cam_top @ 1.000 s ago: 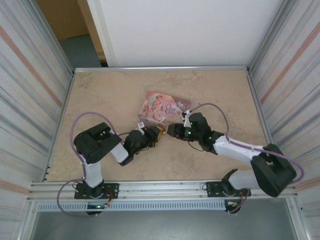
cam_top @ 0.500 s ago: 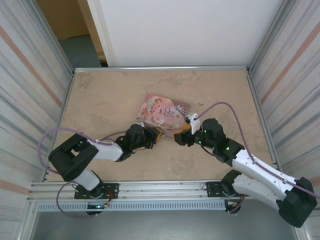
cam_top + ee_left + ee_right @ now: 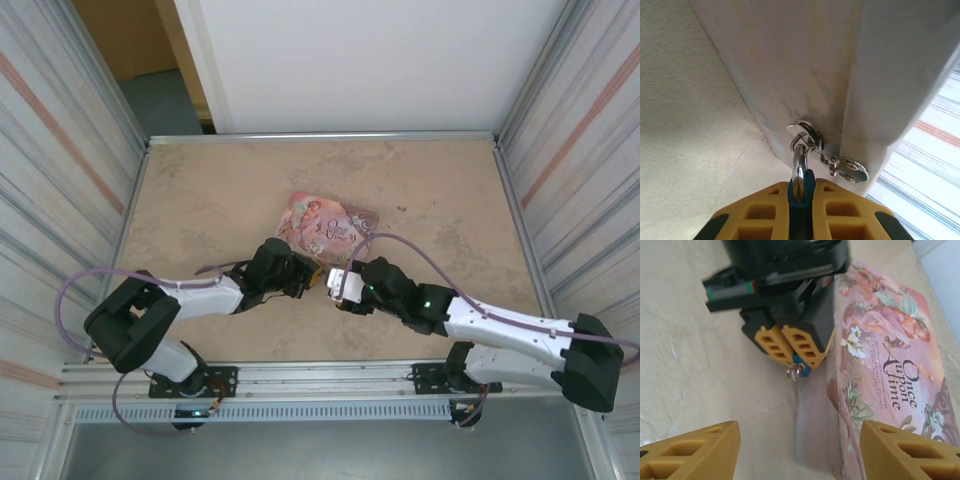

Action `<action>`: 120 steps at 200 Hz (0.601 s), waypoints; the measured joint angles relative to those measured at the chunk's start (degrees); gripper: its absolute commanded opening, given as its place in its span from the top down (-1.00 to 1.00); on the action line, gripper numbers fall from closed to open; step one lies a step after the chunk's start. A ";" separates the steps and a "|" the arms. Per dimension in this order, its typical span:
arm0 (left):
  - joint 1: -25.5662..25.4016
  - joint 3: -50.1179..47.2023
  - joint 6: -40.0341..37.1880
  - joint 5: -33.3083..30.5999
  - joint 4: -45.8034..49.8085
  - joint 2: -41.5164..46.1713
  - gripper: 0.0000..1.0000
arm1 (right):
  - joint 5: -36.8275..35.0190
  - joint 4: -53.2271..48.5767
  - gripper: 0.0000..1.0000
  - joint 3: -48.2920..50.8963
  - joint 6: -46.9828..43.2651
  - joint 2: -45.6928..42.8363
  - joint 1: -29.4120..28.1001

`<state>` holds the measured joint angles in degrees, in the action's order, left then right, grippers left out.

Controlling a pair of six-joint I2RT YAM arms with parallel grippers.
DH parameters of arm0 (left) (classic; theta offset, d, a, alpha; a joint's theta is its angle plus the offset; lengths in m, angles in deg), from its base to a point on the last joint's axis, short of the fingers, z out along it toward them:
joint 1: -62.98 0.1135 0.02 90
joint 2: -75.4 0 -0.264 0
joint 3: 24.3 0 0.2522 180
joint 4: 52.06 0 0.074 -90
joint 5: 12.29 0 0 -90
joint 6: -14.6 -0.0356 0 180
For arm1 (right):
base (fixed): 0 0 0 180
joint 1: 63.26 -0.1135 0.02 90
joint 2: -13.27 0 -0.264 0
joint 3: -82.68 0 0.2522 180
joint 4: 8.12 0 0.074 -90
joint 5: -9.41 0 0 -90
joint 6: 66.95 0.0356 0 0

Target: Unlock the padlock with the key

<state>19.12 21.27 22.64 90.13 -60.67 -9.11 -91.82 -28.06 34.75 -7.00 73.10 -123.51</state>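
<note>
The left pincer (image 3: 801, 197) pinches the small blue padlock (image 3: 799, 175), its silver shackle poking out with a key (image 3: 850, 169) hanging from rings. It sits mid-tabletop (image 3: 220, 190), just beside the pink tin's (image 3: 328, 222) near side. The right pincer (image 3: 800, 450), spread wide, faces it.

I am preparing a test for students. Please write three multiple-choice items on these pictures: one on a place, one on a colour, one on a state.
1. Where is the padlock?
A) gripped by the left claw
B) lying loose
C) hanging from a hook

2. What colour is the padlock's body?
A) red
B) blue-teal
C) black

3. How is the right claw?
A) shut tight
B) shut on the padlock
C) open, holding nothing

Answers: 1 A, its body sits between the yellow fingers; 2 B, teal shows under the silver shackle; 3 C, its fingers stand far apart.
</note>
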 measured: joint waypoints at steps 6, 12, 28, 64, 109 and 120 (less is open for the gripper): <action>0.04 0.20 0.00 0.17 0.35 0.00 1.00 | -0.98 0.15 -0.16 0.00 -1.09 0.98 -0.28; 0.04 0.31 0.07 0.33 0.70 0.00 1.00 | -1.60 0.50 -0.12 0.00 -2.01 1.77 -0.42; 0.04 0.50 0.37 0.59 1.18 0.00 1.00 | -3.10 1.99 -0.02 0.00 -3.54 3.39 -0.55; 0.26 0.61 0.79 0.85 1.36 0.02 1.00 | -4.81 7.39 0.13 0.00 -5.22 6.75 -0.55; 0.50 0.61 1.03 1.31 1.40 0.09 1.00 | -5.49 12.48 0.21 0.00 -5.44 12.00 -0.61; 0.57 0.61 1.03 1.49 1.40 0.09 1.00 | -5.49 13.49 0.23 0.00 -5.46 13.03 -0.66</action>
<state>19.69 21.89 23.67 91.62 -59.27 -9.02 -97.30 -14.57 34.75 -12.46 86.13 -124.17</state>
